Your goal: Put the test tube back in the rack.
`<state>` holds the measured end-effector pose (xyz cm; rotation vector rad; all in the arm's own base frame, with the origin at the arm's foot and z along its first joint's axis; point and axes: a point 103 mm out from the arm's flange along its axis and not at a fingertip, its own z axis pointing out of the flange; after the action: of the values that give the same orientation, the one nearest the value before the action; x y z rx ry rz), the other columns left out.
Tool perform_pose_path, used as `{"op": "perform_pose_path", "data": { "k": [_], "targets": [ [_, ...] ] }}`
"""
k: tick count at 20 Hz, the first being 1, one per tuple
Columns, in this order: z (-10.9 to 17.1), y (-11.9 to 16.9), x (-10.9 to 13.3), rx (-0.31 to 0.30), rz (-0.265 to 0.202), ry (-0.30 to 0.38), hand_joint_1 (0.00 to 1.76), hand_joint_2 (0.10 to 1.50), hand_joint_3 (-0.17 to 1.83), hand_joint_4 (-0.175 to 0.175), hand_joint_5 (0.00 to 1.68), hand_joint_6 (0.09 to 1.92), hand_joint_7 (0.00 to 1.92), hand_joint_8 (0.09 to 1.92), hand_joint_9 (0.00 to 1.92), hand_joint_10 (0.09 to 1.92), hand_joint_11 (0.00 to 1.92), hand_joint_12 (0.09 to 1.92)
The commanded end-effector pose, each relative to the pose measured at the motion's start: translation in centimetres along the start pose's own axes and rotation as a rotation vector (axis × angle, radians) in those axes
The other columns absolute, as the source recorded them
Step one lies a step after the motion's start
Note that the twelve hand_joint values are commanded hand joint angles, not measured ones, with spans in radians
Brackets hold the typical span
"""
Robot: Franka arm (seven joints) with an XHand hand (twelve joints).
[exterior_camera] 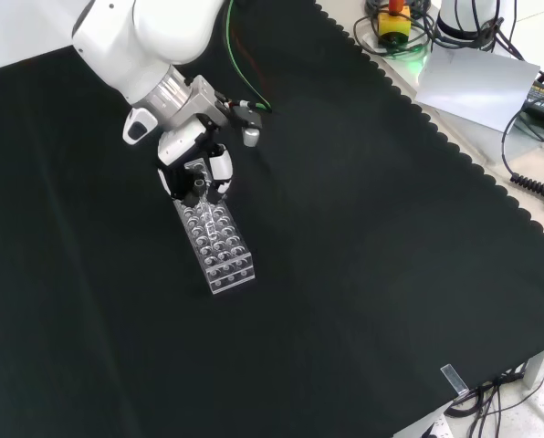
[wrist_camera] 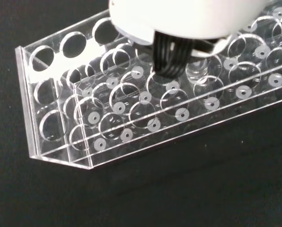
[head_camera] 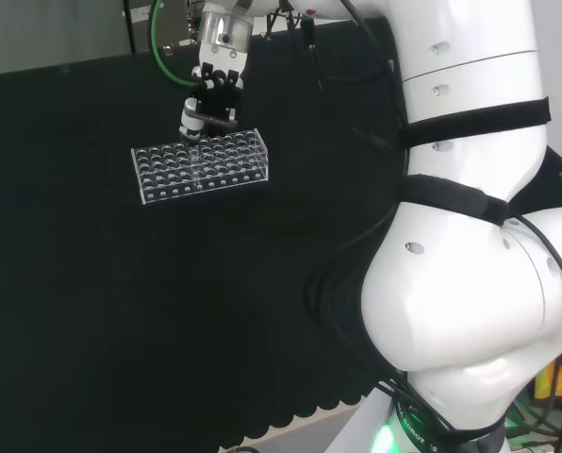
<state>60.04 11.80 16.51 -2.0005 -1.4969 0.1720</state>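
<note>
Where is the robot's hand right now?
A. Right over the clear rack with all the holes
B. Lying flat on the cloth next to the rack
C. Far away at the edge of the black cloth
A: the hand hangs just above the clear rack, over its far side in the head view.

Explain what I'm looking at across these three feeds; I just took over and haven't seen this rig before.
It is one white robot arm with a black and white hand instead of a gripper. The head view looks over the arm from behind. The front view looks down on the black cloth from the other side. The wrist view looks past the palm. On the cloth stands a clear rack of round holes, and the hand hangs over one end of it. The test tube is clear glass, and I cannot make it out, nor how the fingers stand.
</note>
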Motion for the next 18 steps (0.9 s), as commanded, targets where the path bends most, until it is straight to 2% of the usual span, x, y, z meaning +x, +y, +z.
{"op": "perform_pose_path", "data": {
  "k": [1,4,6,8,10,12,14,18],
  "targets": [
    [0.5,0.0,-0.1,0.01,0.001,-0.002,1.43,0.58,0.79,-0.175,1.23,0.75,1.31,0.79,1.24,0.74,1.07,1.04],
    [0.7,0.1,-0.3,0.031,0.011,0.028,1.43,0.58,0.79,-0.175,1.23,0.75,1.31,0.79,1.24,0.75,1.07,1.04],
    [0.8,0.3,-0.6,0.101,0.01,0.057,1.35,0.64,0.73,-0.175,1.19,0.8,1.26,0.82,1.35,0.79,1.02,1.14],
    [0.6,0.4,-0.8,0.144,0.011,0.061,1.38,0.6,0.79,-0.163,0.94,0.84,1.24,0.83,1.25,0.85,0.81,1.33],
    [0.2,0.2,-0.9,0.146,0.011,0.073,1.25,0.55,0.85,-0.115,0.69,0.86,1.05,0.88,1.07,0.89,0.59,1.45],
    [-0.2,0.0,-0.9,0.146,0.006,0.084,1.18,0.52,0.88,-0.083,0.54,0.84,0.87,0.92,0.91,0.91,0.47,1.49],
    [-0.6,-0.3,-0.9,0.147,0.002,0.095,1.15,0.51,0.87,-0.067,0.48,0.81,0.76,0.94,0.81,0.92,0.41,1.5],
    [-1.9,-1.4,-0.8,0.14,-0.005,0.111,1.14,0.5,0.85,-0.056,0.43,0.77,0.69,0.95,0.75,0.92,0.36,1.51]
  ]
}}
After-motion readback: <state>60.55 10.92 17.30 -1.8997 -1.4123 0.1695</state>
